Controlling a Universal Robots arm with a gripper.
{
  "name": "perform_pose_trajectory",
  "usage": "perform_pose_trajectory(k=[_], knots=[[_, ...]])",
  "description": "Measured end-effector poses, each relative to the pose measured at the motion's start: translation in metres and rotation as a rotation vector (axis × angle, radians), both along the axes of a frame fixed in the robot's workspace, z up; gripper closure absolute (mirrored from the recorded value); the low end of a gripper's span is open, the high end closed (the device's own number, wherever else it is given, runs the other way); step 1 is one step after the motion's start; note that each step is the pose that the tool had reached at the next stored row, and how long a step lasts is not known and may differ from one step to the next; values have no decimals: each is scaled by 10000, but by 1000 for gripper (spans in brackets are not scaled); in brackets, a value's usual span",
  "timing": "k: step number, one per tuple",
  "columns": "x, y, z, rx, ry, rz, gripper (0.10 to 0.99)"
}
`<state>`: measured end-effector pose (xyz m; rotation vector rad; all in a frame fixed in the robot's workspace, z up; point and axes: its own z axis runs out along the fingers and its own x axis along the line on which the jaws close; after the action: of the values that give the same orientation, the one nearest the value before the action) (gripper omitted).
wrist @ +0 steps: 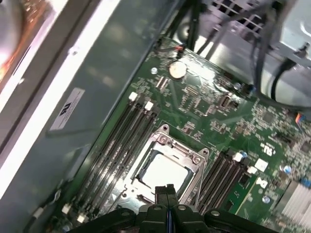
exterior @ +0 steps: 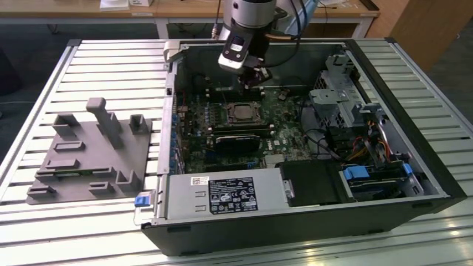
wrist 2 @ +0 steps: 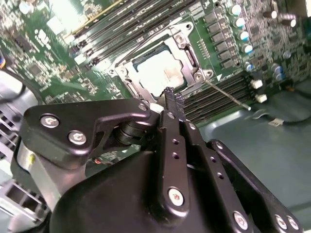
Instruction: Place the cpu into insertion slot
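Silver-grey metal is showing square in the middle of the insertion slot (wrist: 197,160): the cpu (wrist: 165,171) is lying flat inside the silver frame, with the green circuit board (wrist: 218,116) all around it and the long black memory slots (wrist: 124,133) running alongside. I am holding my tool (wrist: 166,190) just above the near edge of that frame, its two fingers pressed together with nothing between them, so I am carrying nothing. In the exterior view the tool (exterior: 255,75) is hanging inside the open computer case (exterior: 414,149), which is standing on the slatted table (exterior: 111,61). I am judging the placing step as done and the chip as let go. In the second wrist view the thin wire lever (wrist 2: 226,94) is jutting out just beside my fingertips (wrist 2: 173,99), so I am reckoning that any move from here calls for keeping clear of the lever and the frame without nudging the seated chip.
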<state>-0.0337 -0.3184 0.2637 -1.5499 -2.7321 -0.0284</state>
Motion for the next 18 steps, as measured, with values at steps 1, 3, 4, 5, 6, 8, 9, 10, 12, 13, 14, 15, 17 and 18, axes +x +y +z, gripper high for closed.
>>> perform_pose_trajectory(k=[1, 3, 4, 5, 6, 8, 9, 10, 12, 13, 14, 15, 17, 18], knots=[[0, 0, -1, -1, 0, 179, 980], [0, 0, -4, -1, 0, 538, 980], [0, 0, -5, -1, 0, 718, 980], [0, 0, -6, -1, 0, 899, 980], [0, 0, -6, -1, 1, 1078, 980], [0, 0, -8, -1, 0, 1454, 980], [0, 0, -9, -1, 0, 1634, 980], [0, 0, -10, 0, 0, 1814, 980], [0, 0, -10, -1, 0, 2175, 980], [0, 0, -11, 0, 0, 2364, 980], [0, 0, -11, -1, 0, 2550, 980], [0, 0, -12, 0, 0, 2729, 980], [0, 0, -12, 0, 0, 3090, 980], [0, 0, -13, -1, 0, 3269, 980]])
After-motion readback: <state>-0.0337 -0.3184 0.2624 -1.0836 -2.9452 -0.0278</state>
